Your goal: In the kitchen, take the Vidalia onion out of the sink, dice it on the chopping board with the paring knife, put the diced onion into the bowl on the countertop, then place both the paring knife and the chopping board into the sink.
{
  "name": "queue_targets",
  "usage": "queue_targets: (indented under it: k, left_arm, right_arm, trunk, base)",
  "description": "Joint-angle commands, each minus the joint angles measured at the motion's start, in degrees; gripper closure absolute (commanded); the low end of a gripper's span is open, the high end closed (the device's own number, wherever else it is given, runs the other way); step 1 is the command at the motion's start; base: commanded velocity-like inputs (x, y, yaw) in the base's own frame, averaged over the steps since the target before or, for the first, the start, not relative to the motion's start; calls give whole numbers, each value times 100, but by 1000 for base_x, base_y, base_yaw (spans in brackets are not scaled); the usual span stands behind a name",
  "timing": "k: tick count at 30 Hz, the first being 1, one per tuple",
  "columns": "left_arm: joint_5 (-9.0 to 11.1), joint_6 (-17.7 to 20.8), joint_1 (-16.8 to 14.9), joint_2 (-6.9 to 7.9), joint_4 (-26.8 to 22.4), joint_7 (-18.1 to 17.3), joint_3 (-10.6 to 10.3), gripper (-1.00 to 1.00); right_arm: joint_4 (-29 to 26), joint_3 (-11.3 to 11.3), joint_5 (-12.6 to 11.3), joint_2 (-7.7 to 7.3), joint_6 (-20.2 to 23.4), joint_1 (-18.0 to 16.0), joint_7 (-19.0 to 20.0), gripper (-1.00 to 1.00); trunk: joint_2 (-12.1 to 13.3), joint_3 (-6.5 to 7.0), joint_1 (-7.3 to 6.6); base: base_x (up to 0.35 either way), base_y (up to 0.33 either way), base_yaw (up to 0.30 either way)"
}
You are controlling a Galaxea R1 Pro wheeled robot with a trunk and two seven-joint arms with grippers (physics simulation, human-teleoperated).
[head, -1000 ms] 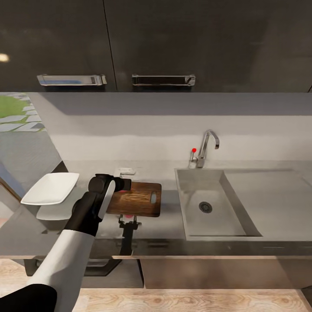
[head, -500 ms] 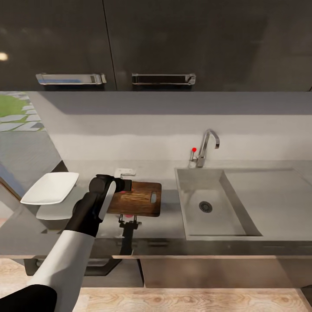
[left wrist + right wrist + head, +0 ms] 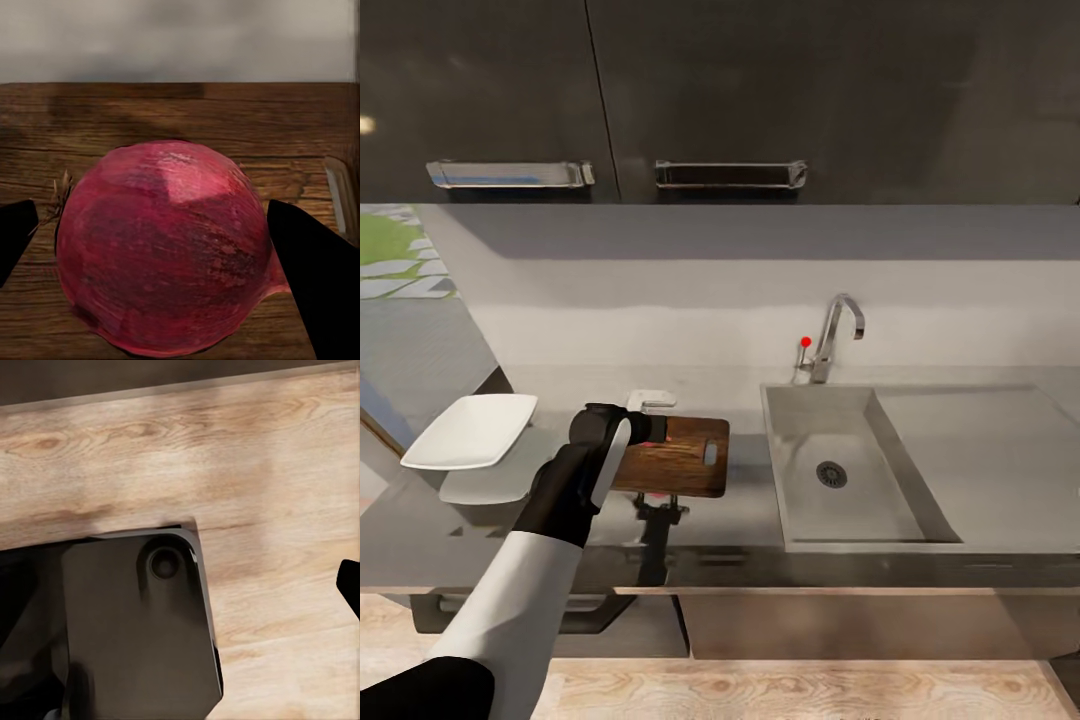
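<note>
Across the grey countertop lies the chopping board, left of the sink; above it is held the onion, between the left gripper fingers, which flank it; best release it gently, centred on the board, so it won't roll.

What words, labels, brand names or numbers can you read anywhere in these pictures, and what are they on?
None can be read. The chopping board, the onion, the bowl, the sink and the tap carry no lettering; the tap's red knob is a plain dot. A small white object behind the board is too small to tell if it bears marks.
</note>
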Motion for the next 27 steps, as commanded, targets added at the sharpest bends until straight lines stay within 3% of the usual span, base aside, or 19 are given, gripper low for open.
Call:
queue_targets:
  k: [1,19,27]
  left_arm:
    - [42,23,-5,-1,-3,40,-5,100]
    - [42,19,-5,-1,20,40,-5,100]
    - [42,15,-5,-1,32,37,-5,100]
  right_arm:
    - [-9,18,-37,-3,-8,2,-15,-100]
    - [-9,18,-37,-3,-8,2,-15,-100]
    - [-9,18,-37,-3,-8,2,-15,-100]
  trunk:
    - [-12,-16,4]
    - [-12,-116,4]
    - [-12,-164,4]
  base:
    - [0,-115,0]
    - [0,-21,0]
    - [0,94,0]
